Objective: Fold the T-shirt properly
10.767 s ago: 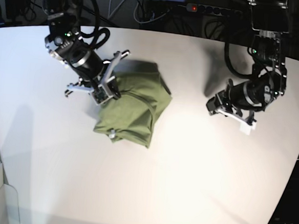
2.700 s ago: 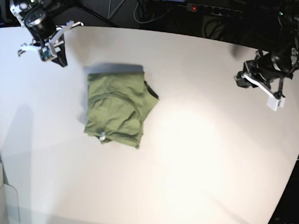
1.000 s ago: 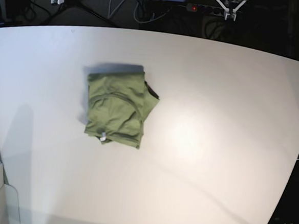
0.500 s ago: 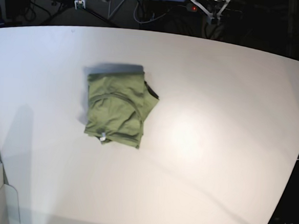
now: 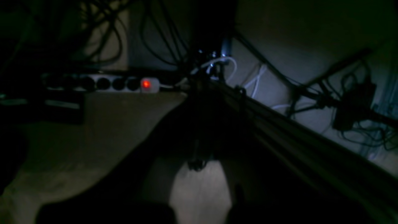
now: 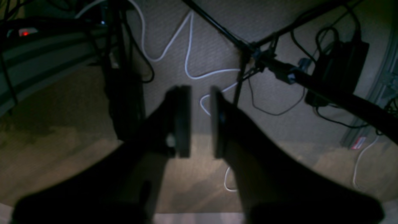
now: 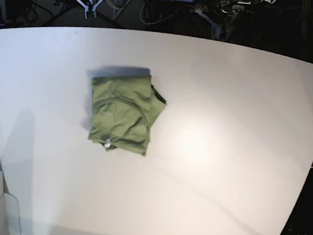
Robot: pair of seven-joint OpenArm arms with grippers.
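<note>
On the left half of the white bench (image 7: 225, 128), the olive-green T-shirt (image 7: 123, 114) lies folded into a compact bundle, a small white tag (image 7: 107, 143) at its near edge, untouched by either arm. Beyond the far edge, the right hand (image 6: 199, 121) hangs over the carpeted floor (image 6: 62, 161) and its white cable (image 6: 186, 56), its fingers (image 6: 182, 121) slightly parted and holding nothing. Further right, near a power strip (image 5: 102, 84) with a red light, the left hand (image 5: 196, 163) is clenched shut, also empty.
</note>
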